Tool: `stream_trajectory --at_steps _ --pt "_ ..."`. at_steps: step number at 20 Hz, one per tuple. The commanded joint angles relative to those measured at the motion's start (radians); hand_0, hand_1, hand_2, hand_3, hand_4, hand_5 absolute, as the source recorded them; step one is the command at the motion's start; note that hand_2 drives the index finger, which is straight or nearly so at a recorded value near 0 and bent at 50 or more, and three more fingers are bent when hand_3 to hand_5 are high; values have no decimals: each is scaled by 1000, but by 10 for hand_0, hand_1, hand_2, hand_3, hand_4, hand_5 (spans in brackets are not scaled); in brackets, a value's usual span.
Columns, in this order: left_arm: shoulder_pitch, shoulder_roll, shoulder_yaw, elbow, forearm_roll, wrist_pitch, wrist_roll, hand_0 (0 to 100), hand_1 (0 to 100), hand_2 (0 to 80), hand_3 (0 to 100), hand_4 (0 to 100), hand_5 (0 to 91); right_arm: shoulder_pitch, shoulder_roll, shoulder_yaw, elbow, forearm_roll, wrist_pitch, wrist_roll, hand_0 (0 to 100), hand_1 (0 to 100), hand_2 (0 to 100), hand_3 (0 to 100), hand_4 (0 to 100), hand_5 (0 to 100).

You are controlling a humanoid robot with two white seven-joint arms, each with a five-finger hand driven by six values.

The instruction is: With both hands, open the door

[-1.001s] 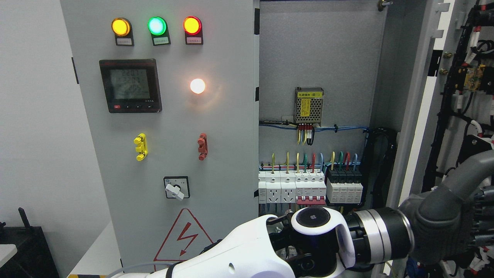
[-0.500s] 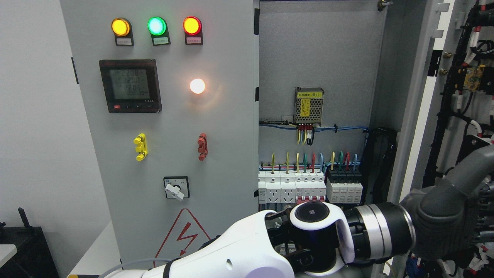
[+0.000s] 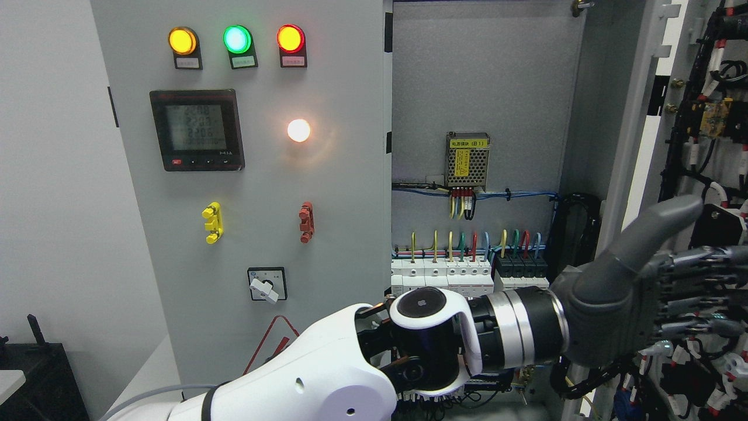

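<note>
The left robot hand (image 3: 648,292) reaches across from the lower left, its white arm (image 3: 304,386) passing in front of the open cabinet (image 3: 479,88). The grey thumb (image 3: 660,225) points up and to the right, and the other fingers (image 3: 701,275) stretch flat to the right, not curled, holding nothing that I can see. They lie against the inner side of the open door (image 3: 637,117) at the right, where black cables and wiring are fixed; whether they really touch it I cannot tell. The door stands swung out to the right, and inside the cabinet show a small power supply (image 3: 467,159) and, lower, a row of breakers (image 3: 467,278) with coloured wires. On the left, the closed front panel (image 3: 263,187) carries three lamps, yellow (image 3: 182,41), green (image 3: 237,39) and red (image 3: 290,38), a meter display (image 3: 197,130) and a rotary switch (image 3: 266,285).
</note>
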Motion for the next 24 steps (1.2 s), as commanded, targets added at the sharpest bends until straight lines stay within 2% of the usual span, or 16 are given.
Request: stream_trajectory --at_steps 1,8,14,17,21,24 --pt "72 276 27 -139 5 0 -5 0 0 0 0 43 0 0 0 0 0 0 -1 0 0 0 0 0 0 0" --pt "184 430 33 -178 0 2 -4 0 0 0 0 43 0 0 0 0 0 0 -1 0 0 0 0 0 0 0" --pt "276 524 30 -216 -11 2 -12 0 0 0 0 44 0 0 0 0 0 0 -1 0 0 0 0 0 0 0" --pt "327 565 30 -247 -37 2 -18 0 0 0 0 44 0 0 0 0 0 0 -1 0 0 0 0 0 0 0" --pt "390 625 28 -261 -60 2 -94 0 0 0 0 43 0 0 0 0 0 0 -1 0 0 0 0 0 0 0" --pt "462 663 28 -259 -112 -1 -114 0 0 0 0 42 0 0 0 0 0 0 -1 0 0 0 0 0 0 0"
